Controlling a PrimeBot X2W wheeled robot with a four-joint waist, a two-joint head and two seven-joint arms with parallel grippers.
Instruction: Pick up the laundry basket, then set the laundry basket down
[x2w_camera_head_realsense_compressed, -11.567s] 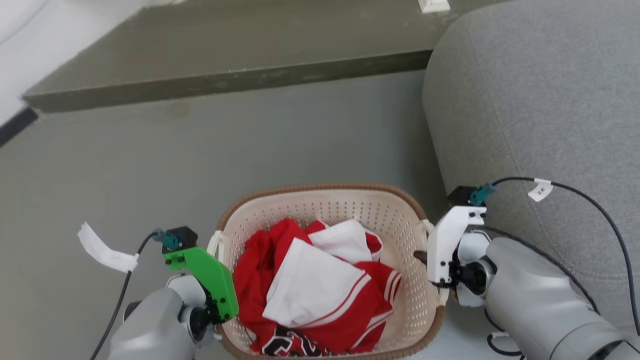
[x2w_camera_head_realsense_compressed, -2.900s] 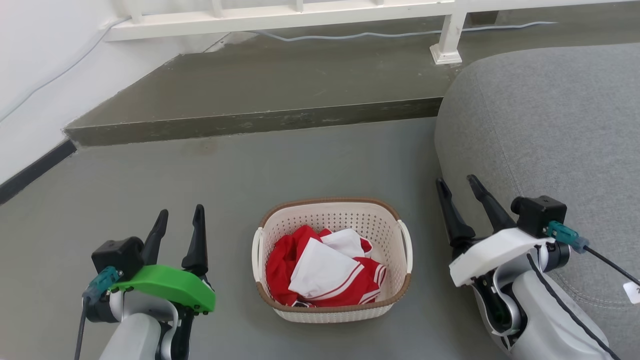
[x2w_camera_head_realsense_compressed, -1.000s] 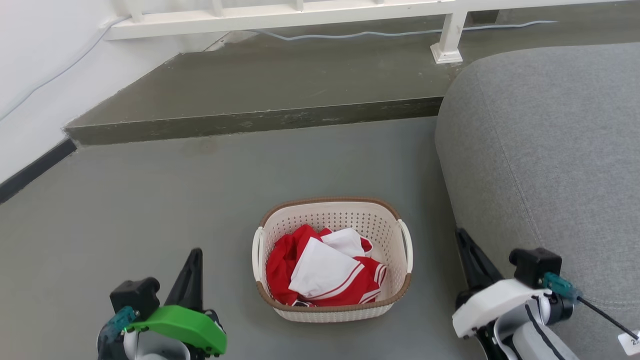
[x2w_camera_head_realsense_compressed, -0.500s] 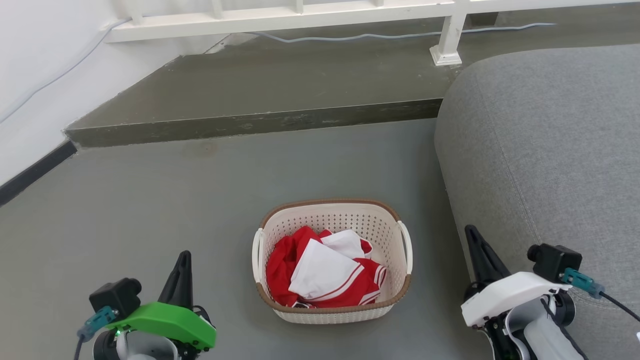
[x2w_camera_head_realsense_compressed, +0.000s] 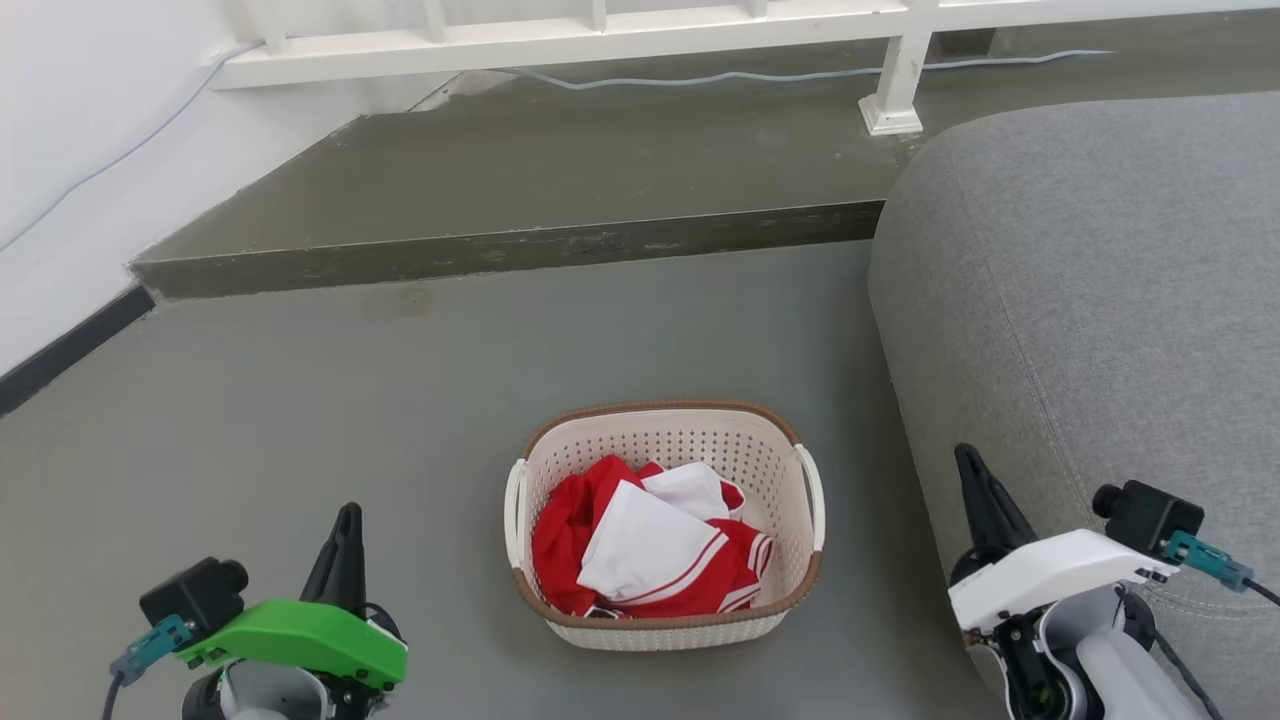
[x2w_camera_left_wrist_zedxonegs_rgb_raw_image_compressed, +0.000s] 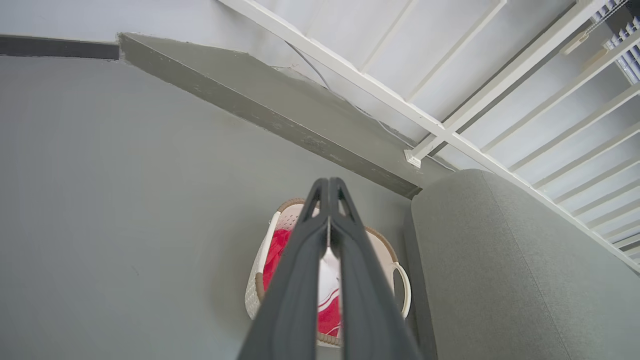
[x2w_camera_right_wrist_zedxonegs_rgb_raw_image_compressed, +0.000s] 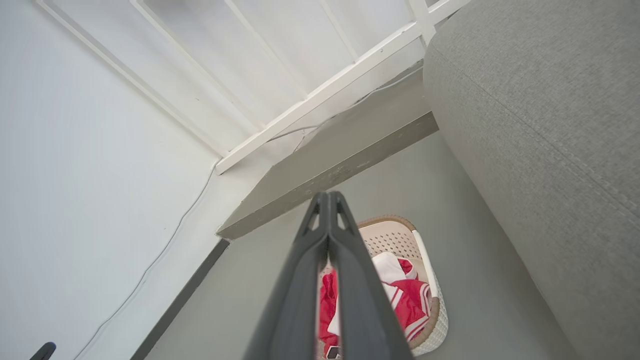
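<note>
Laundry basket: the laundry basket (x2w_camera_head_realsense_compressed: 690, 445) stands upright on the grey floor (x2w_camera_head_realsense_compressed: 300, 400). In the head view it lies between my two arms and is apart from both. Its brown rim faces up, and it has a white handle on each short side.
Inside it: red and white clothes (x2w_camera_head_realsense_compressed: 640, 550) lie crumpled in the basket and do not rise above the rim.
My left fingers: my left fingers (x2w_camera_head_realsense_compressed: 345, 555) are pressed together and hold nothing. They point up at the lower left of the head view, well to the left of the basket. In my left wrist view they cross in front of it.
My right fingers: my right fingers (x2w_camera_head_realsense_compressed: 985, 505) are also together and empty. They sit at the lower right, in front of the sofa's edge. In my right wrist view the basket shows just behind them.
Sofa: the grey upholstered sofa (x2w_camera_head_realsense_compressed: 1080, 300) is near the basket's right side, with a strip of floor between them.
Beyond the basket: a raised dark step (x2w_camera_head_realsense_compressed: 520, 180) carries a white railing (x2w_camera_head_realsense_compressed: 600, 30), and a pale cable (x2w_camera_head_realsense_compressed: 700, 75) runs along it.
Left side: a white wall (x2w_camera_head_realsense_compressed: 80, 120) meets the floor at a dark baseboard (x2w_camera_head_realsense_compressed: 60, 345).
</note>
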